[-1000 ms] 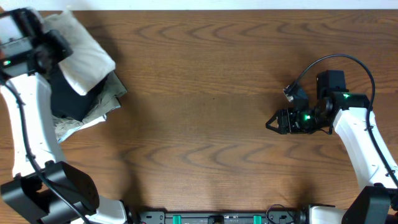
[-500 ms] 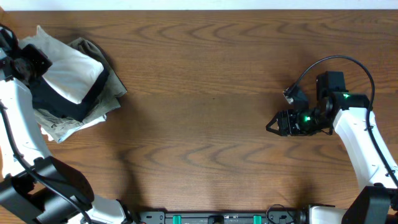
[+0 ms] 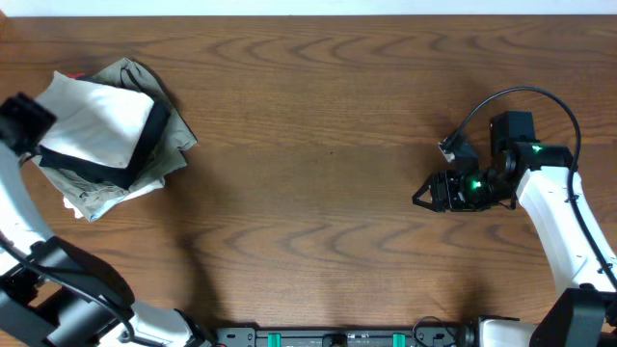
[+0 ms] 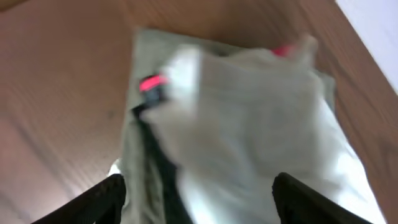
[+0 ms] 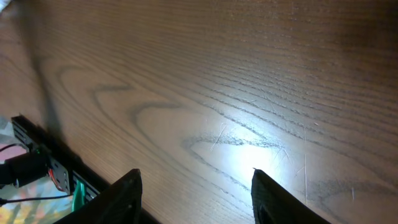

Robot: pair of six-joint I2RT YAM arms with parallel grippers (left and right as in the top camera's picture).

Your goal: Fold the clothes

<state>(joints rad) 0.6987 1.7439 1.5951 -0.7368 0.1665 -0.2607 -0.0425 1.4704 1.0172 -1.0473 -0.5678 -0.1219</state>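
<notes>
My open, empty left gripper [image 4: 199, 180] hangs over the folded white thin-fabric garment [image 3: 96, 130] at the surface's [image 3: 337, 193] left edge. My right gripper [image 5: 194, 177] is open, empty. Folding looks nearly done.

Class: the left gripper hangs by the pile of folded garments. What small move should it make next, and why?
Probably lower the left gripper to the white garment's left edge. Its jaws stand open and empty, and the white garment lies folded on top of the other folded garments, but its left edge still seems to need grasping and adjusting.
</notes>
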